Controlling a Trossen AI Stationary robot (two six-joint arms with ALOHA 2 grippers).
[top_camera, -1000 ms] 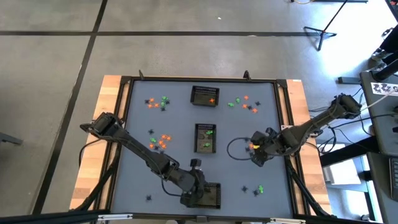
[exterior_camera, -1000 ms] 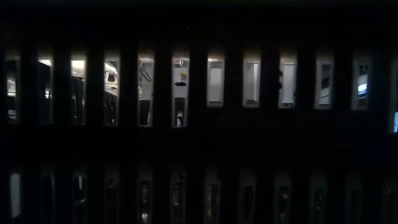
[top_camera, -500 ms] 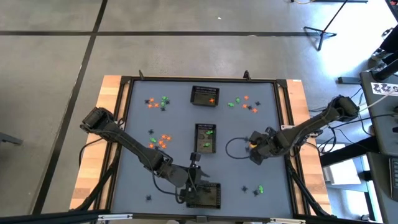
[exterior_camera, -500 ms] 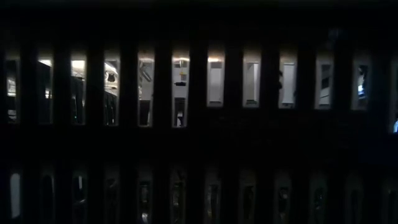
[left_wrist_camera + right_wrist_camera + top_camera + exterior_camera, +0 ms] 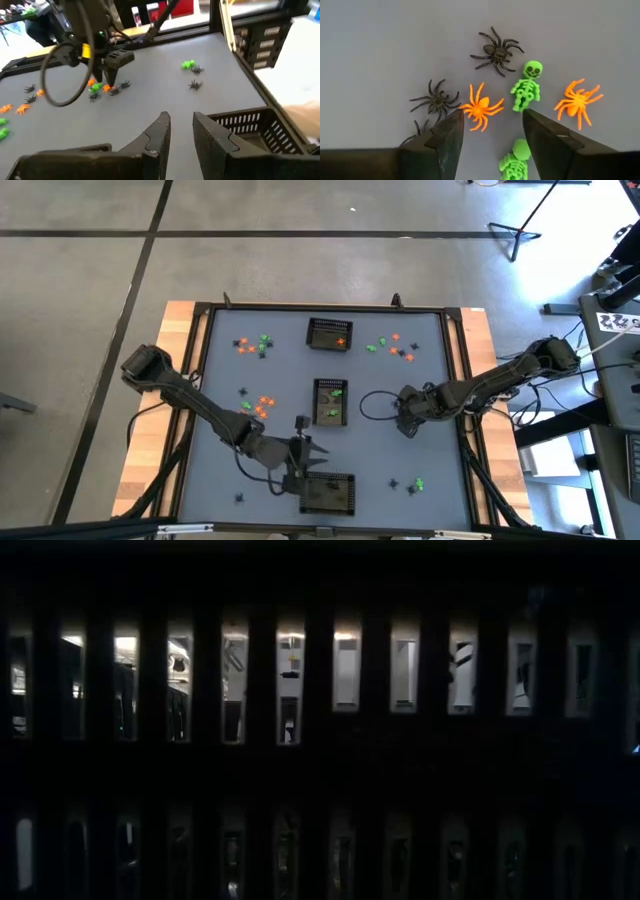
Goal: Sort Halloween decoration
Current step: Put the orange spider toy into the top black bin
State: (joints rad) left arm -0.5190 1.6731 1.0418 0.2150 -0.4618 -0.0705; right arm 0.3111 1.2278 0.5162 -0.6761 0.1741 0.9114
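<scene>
Right gripper [image 5: 490,132]: lowered over a small cluster of trinkets right of the tabletop's centre, fingers spread apart with nothing between them.
Under the right gripper: an orange spider [image 5: 480,106] lies just ahead of the gap between the fingers, with a green skeleton [image 5: 526,85] beside it, a second orange spider [image 5: 577,101] past that, a second green skeleton [image 5: 515,160] partly hidden between the fingers, and black spiders [image 5: 496,51] scattered around them.
Left gripper [image 5: 181,131]: near the front edge of the tabletop, just beside the front basket [image 5: 328,493]; the fingers stand a narrow gap apart and nothing shows between them.
Baskets: three small black mesh ones in a line down the middle of the tabletop: the rear basket [image 5: 330,334] with an orange piece in it, the middle basket [image 5: 331,401] with green pieces in it, and the front one, whose contents I cannot tell.
Halloween decoration [image 5: 253,345]: loose clusters of orange, green and black pieces lie on the grey tabletop [image 5: 285,375] at the rear left, rear right, mid left and front right, besides the cluster under the right gripper.
Cable: a dark loop [image 5: 378,406] hangs from the right arm above the tabletop just beside the right gripper.
Low view: dark bars fill it, with only slivers of the room behind showing between them.
</scene>
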